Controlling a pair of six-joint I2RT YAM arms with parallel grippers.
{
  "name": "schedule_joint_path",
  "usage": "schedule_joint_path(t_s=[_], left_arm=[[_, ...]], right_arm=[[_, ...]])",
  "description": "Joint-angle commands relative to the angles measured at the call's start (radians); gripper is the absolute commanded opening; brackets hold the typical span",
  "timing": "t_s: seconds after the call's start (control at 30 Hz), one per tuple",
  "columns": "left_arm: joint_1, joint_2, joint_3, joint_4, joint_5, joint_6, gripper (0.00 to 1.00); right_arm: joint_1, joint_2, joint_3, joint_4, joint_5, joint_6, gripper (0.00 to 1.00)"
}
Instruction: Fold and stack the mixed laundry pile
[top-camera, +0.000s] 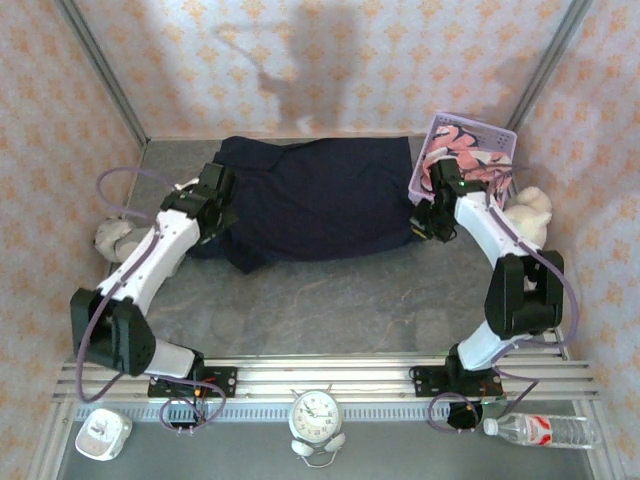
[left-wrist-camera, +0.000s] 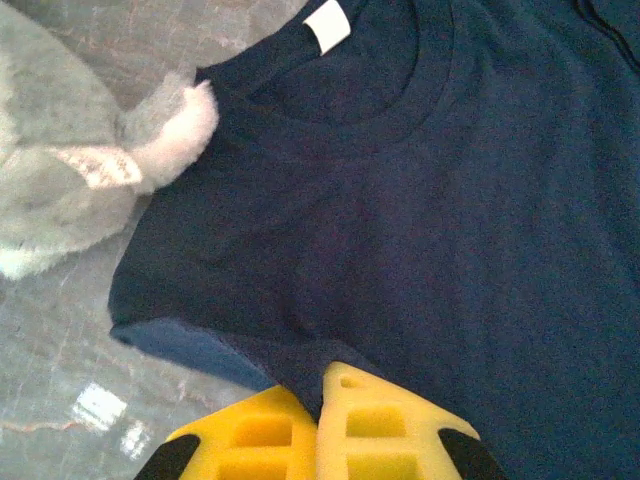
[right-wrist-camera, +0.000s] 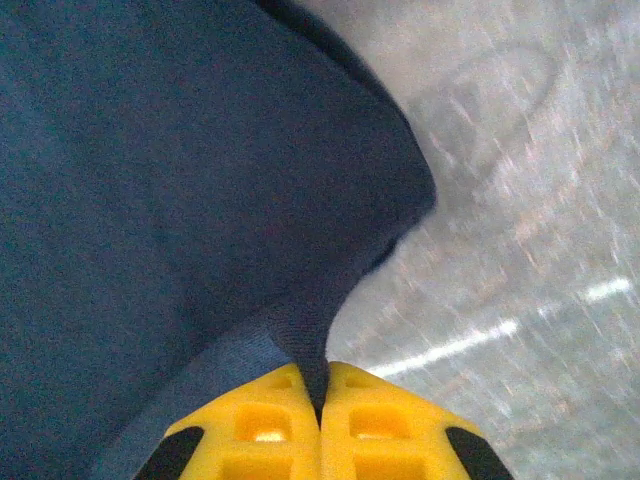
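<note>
Your table (top-camera: 340, 300) carries the navy shirt (top-camera: 320, 200), spread flat across its far middle with the collar at the left end. The basket (top-camera: 475, 122) stands at the far right, just beside the shirt, with the pink garment (top-camera: 460, 150) heaped inside. Your left gripper (left-wrist-camera: 322, 385) pinches a shirt fold near the sleeve. Your right gripper (right-wrist-camera: 322, 385) pinches a fold at the shirt's right edge. A grey plush (left-wrist-camera: 60, 190) lies to the left of the shirt.

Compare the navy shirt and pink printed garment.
The navy shirt is plain; the pink printed garment is patterned. The navy shirt lies spread on the table; the pink printed garment sits bunched in the basket. The left gripper and right gripper have jaws shut on the navy shirt, not the pink printed garment. Both are cloth.
</note>
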Motion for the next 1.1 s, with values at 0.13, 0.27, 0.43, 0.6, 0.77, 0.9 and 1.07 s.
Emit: schedule_joint_path(t_s=[0.13,0.27,0.43,0.6,0.77,0.9,1.07], left_arm=[[0.060,0.335,0.378,-0.002,-0.012,0.123,0.00],[0.077,0.588,0.692,-0.096,0.008,0.212,0.00],[0.100,0.822,1.072,-0.332,0.011,0.229,0.83],[0.102,0.740,0.938,-0.267,0.023,0.229,0.83],[0.101,0.595,0.616,-0.087,0.143,0.148,0.68],[0.098,0.555,0.439,0.013,0.195,0.098,0.45],[0.102,0.604,0.389,0.025,0.179,0.107,0.41]], right_arm=[[-0.010,0.261,0.289,0.000,0.079,0.044,0.00],[-0.010,0.409,0.474,-0.006,0.081,0.060,0.02],[-0.010,0.459,0.588,0.016,0.104,0.070,0.59],[0.015,0.418,0.569,0.008,0.094,0.014,0.63],[0.089,0.366,0.459,-0.010,0.124,-0.045,0.58],[0.134,0.343,0.372,0.031,0.120,-0.054,0.54],[0.148,0.338,0.350,0.049,0.141,-0.086,0.56]])
